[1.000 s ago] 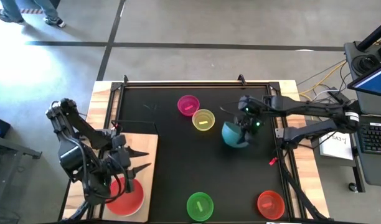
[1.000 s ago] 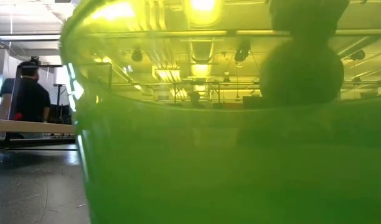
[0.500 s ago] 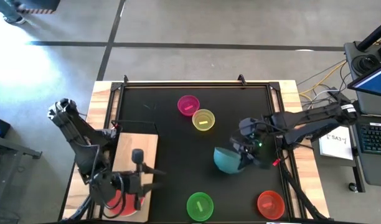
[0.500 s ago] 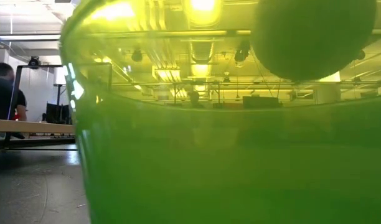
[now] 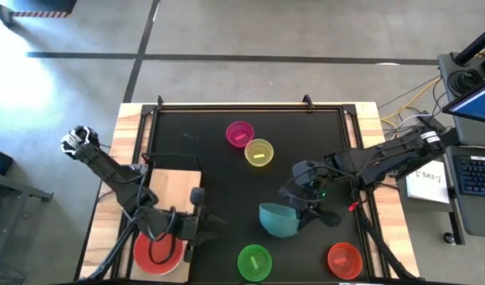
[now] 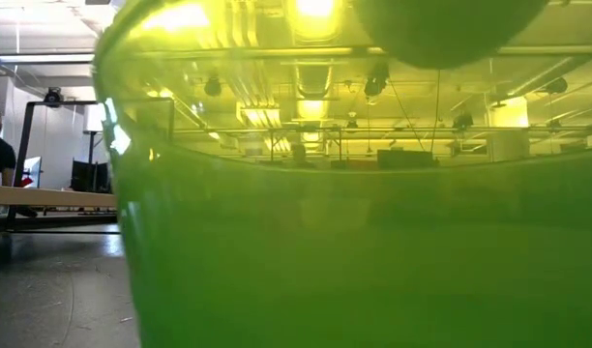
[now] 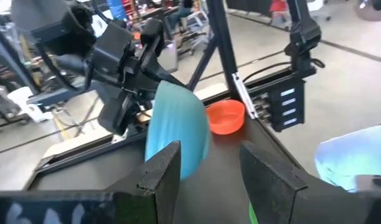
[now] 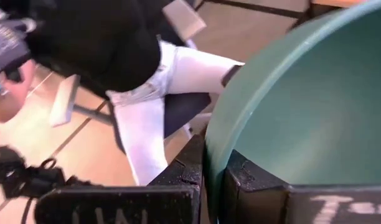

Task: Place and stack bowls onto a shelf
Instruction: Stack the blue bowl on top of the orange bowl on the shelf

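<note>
Right gripper [image 5: 299, 207] over the black mat [image 5: 219, 158], near the front of the counter, fingers clenched on the rim of the teal bowl [image 5: 279, 219]. Bowl is carried clear of the mat, tipped on its side; in the left wrist view its rounded back faces the left arm, so the mouth likely points back toward the right arm. No long axis, being round.

Left gripper [image 5: 196, 226] hangs at the mat's edge just beside the shelf [image 5: 175, 186], fingers parted and empty. Red bowl [image 5: 158, 250] already sits on the shelf's front end.

Step in hand, as I judge it: ferrying the teal bowl across toward the shelf. Next move calls for levelling it mouth-up, then a set-down or a handover to the left gripper.

Still on the mat: magenta bowl [image 5: 239, 133], yellow bowl [image 5: 259, 152], green bowl [image 5: 254, 260], second red bowl [image 5: 344, 259].
</note>
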